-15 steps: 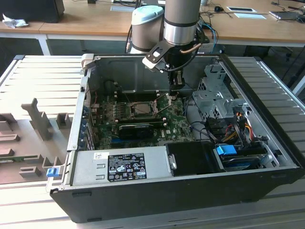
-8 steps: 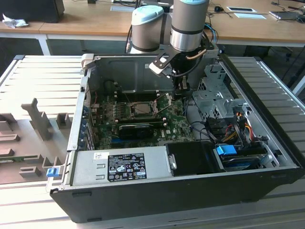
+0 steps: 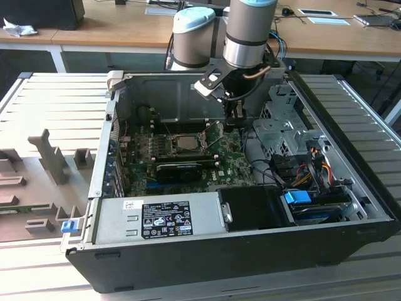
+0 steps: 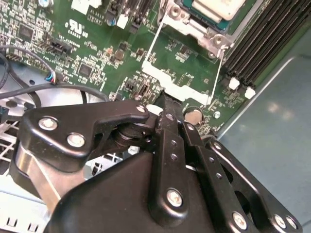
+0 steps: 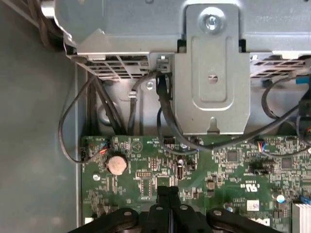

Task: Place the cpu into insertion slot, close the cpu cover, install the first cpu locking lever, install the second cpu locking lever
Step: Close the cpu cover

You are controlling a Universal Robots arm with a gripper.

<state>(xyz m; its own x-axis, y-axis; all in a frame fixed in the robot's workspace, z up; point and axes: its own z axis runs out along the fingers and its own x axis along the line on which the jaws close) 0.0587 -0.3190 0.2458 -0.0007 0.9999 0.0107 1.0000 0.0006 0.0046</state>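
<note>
Already seated in the insertion slot (image 4: pixel 187 17) — the cpu (image 4: pixel 216 7), pale metal face up, ringed by the silvery rim. In the exterior view, both toward the far middle of the green motherboard (image 3: pixel 235 166), inside the open computer case (image 3: pixel 207 257). Not closed, the cpu cover (image 4: pixel 176 83): thin silvery frame swung off the socket, green board visible through its window in the second wrist view, free edge toward the tool. Pressed together and pinching nothing, the fingers of the gripper (image 4: pixel 167 109), tips just beside that free edge — touching it or not, cannot tell. Right next to the fingertips, a round coin cell (image 4: pixel 193 115), seen also in the first wrist view ahead of the joined fingers. Beside the socket, long black memory slots (image 4: pixel 262 43). Past the board's edge in the first wrist view, a grey metal bracket (image 5: pixel 211 73) with black cables (image 5: pixel 163 104) looping under it. Arm upright above the board, to the exterior view's right of the socket; power supply (image 3: pixel 160 216) along the near side of the case.
</note>
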